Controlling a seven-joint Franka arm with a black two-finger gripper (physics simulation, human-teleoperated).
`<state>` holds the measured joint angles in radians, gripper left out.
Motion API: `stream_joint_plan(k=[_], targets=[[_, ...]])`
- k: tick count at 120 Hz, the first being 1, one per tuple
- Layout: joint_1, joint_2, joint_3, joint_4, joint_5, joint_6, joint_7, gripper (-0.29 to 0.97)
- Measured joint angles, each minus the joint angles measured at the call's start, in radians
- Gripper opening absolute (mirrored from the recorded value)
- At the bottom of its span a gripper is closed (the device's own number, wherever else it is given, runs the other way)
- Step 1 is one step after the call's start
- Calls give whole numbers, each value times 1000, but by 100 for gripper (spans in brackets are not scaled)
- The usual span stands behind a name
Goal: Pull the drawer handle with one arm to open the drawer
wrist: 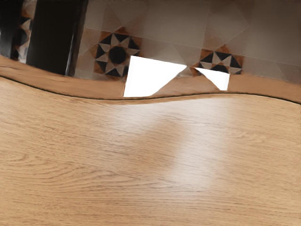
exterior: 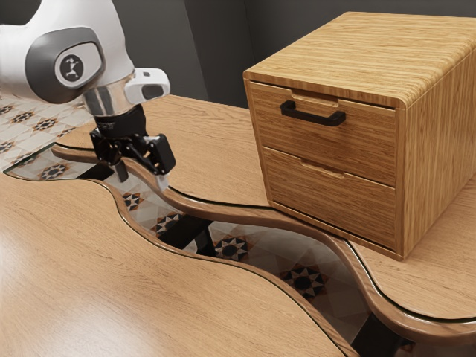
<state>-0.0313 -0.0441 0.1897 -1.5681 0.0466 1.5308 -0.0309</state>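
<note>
In the exterior view, the black two-finger gripper (exterior: 141, 177) hangs low over the curved wooden table (exterior: 74, 282), at the exterior view's left, just above a wavy clear strip (exterior: 245, 249) through which a patterned tile floor shows. Its fingers stand apart with nothing between them. The boxy light-oak cabinet (exterior: 439, 141) sits well apart from it at the far right, and both of its drawers look closed. The black bar-shaped handle (exterior: 312, 114) is mounted high on the upper drawer front (exterior: 327, 141). Its long axis lies level along that front, running from far left to near right. The front itself faces the exterior view's left and near side, so the drawer should slide out that way. The step in hand is the approach. To do it well, the hand should rise to handle height, turn so the fingers straddle the bar from above and below, close at the bar's middle, and then pull straight along the drawer's travel without lifting or twisting. In the wrist view, the wooden table (wrist: 141, 165) lies under the hand, with its wavy edge and the patterned tile floor (wrist: 117, 54) beyond.
</note>
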Motion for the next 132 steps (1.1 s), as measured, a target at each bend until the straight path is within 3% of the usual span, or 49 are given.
stream_joint_plan(k=[22, 34, 44, 60, 76, 94, 102, 120, 132], targets=[[1, -4, 4, 2, -9, -3, -3, 68], [10, -64, 45, 108, -94, -43, -32, 68], [42, -62, 1, 131, -176, -51, -153, 68], [10, 25, -114, 136, -171, 13, -395, 68], [-96, 79, -142, 134, -168, 96, -618, 68], [-176, -5, -139, 63, -166, 159, -817, 68], [-149, -14, -136, 54, -164, 175, -890, 68], [8, -20, -133, 22, -158, 239, -1047, 68], [16, -29, -137, 9, -141, 275, -1136, 68]])
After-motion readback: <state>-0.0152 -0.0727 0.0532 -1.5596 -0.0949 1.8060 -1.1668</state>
